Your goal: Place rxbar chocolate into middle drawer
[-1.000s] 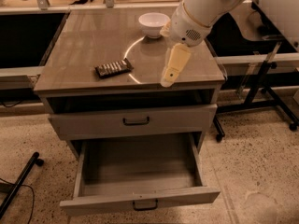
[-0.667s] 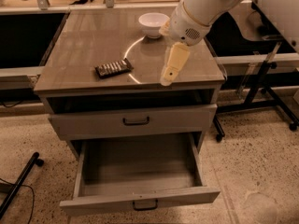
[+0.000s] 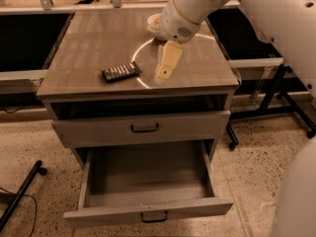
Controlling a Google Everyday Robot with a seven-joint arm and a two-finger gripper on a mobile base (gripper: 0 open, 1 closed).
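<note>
The rxbar chocolate (image 3: 121, 71) lies flat on the cabinet top, left of centre, in a dark wrapper with pale marks. My gripper (image 3: 164, 68) hangs from the white arm, points down at the top, and stands a short way to the right of the bar, apart from it. The middle drawer (image 3: 148, 209) is pulled open below, and its inside shows nothing in it. The drawer front above it (image 3: 143, 128) is shut.
A white bowl (image 3: 153, 21) sits at the back of the cabinet top, mostly hidden behind the arm. Dark table frames and legs (image 3: 291, 107) stand to the right. A black wheeled leg (image 3: 22, 191) lies on the floor at the left.
My gripper has moved left across the cabinet top, closer to the bar. The arm now covers more of the bowl. The bar and drawers have not moved.
</note>
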